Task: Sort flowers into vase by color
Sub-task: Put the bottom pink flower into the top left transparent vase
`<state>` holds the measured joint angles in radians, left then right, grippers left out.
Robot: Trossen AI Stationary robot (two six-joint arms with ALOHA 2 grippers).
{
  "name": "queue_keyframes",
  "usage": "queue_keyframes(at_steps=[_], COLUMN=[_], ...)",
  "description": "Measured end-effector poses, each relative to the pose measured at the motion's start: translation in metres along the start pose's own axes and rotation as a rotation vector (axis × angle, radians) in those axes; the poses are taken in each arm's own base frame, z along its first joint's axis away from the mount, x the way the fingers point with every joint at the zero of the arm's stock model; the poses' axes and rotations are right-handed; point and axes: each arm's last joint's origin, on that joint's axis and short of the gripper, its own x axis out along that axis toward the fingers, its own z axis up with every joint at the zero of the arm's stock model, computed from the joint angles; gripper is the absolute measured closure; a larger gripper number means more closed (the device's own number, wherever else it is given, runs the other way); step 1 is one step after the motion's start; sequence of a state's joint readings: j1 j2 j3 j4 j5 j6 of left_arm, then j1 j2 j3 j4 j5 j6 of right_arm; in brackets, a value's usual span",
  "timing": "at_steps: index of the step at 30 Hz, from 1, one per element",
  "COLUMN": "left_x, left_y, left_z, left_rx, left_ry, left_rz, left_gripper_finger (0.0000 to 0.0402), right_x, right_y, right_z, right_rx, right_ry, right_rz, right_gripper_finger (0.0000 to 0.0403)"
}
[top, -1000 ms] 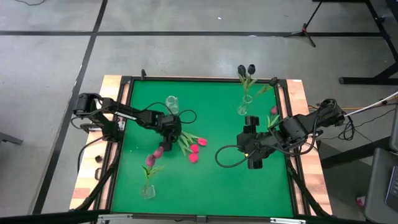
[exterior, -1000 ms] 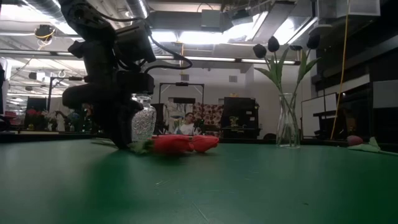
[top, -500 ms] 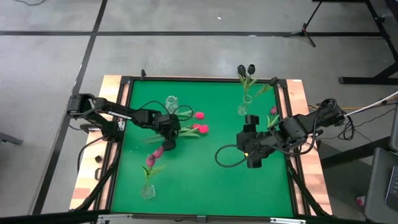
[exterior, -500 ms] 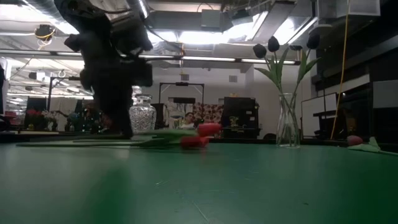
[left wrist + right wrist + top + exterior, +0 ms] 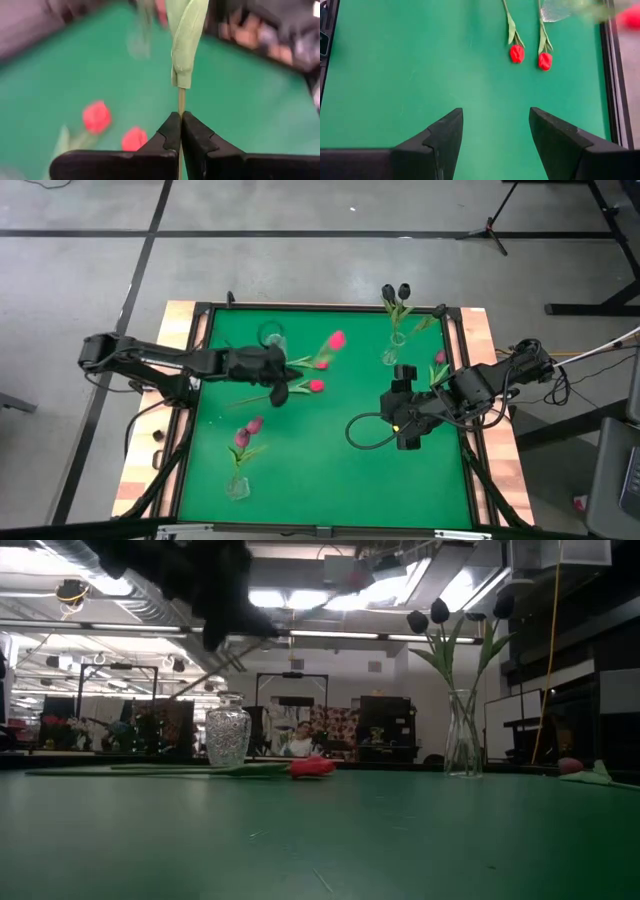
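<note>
Left arm reached in from the table's left edge toward the far centre, raised off the surface; the left gripper [image 5: 180, 131] had its fingers pressed together on a thin green tulip stem [image 5: 181, 101] (contact plain in the left wrist view). Right arm waited over the table's right half, high and tilted down; the right gripper [image 5: 495, 131] stood with fingers spread apart, empty.

Overhead, level table-height and two wrist views, all sharing the green table [image 5: 330, 470].
</note>
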<state>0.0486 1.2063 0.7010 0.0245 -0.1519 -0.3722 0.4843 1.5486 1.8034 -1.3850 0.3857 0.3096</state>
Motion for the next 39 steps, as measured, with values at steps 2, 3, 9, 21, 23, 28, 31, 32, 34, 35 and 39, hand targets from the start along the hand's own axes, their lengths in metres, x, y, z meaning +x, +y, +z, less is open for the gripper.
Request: queue_keyframes(at_steps=[2,3,9,21,23,28,31,32,34,35,39], left_x=[-0.008,-0.012,-0.027,-0.035,-0.038,-0.041,-0.04,-0.04,-0.041,-0.042,-0.045], left_y=[-0.001,-0.001,0.002,0.036,0.044,0.061,0.07,0.073,0.077,0.079,0.085], left_z=[0.012,0.018,0.037,0.048,0.052,0.058,0.056,0.054,0.049,0.045,0.029], left_rx=[0.005,0.007,0.035,0.054,0.056,0.087,0.09,0.087,0.078,0.075,0.077], left_ry=[-0.126,-0.185,-0.411,-0.583,-0.591,-0.583,-0.583,-0.603,-0.66,-0.688,-0.783], left_rz=[0.044,0.067,0.273,0.52,0.501,0.38,0.395,0.4,0.392,0.381,0.313], left_gripper_finger=[0.0401,0.0401,0.0401,0.0401,0.0401,0.0402,0.0401,0.0401,0.0401,0.0401,0.0401], right_x=[0.0,0.0,0.0,0.0,0.0,0.0,0.0,0.0,0.0,0.0,0.0], right_y=[0.0,0.0,0.0,0.0,0.0,0.0,0.0,0.0,0.0,0.0,0.0], right_z=[0.0,0.0,0.0,0.0,0.0,0.0,0.0,0.0,0.0,0.0,0.0], right_rx=[-0.001,0.0,-0.001,-0.001,-0.001,-0.001,-0.001,-0.001,0.001,0.004,0.004], right_ry=[-0.004,-0.005,-0.005,-0.004,-0.004,-0.004,-0.004,-0.004,-0.004,-0.004,-0.002], right_rz=[-0.012,-0.014,-0.014,-0.014,-0.014,-0.014,-0.015,-0.015,-0.014,-0.014,-0.009], right_gripper_finger=[0.0176,0.0176,0.0176,0.0176,0.0176,0.0176,0.0176,0.0176,0.0176,0.0176,0.0176])
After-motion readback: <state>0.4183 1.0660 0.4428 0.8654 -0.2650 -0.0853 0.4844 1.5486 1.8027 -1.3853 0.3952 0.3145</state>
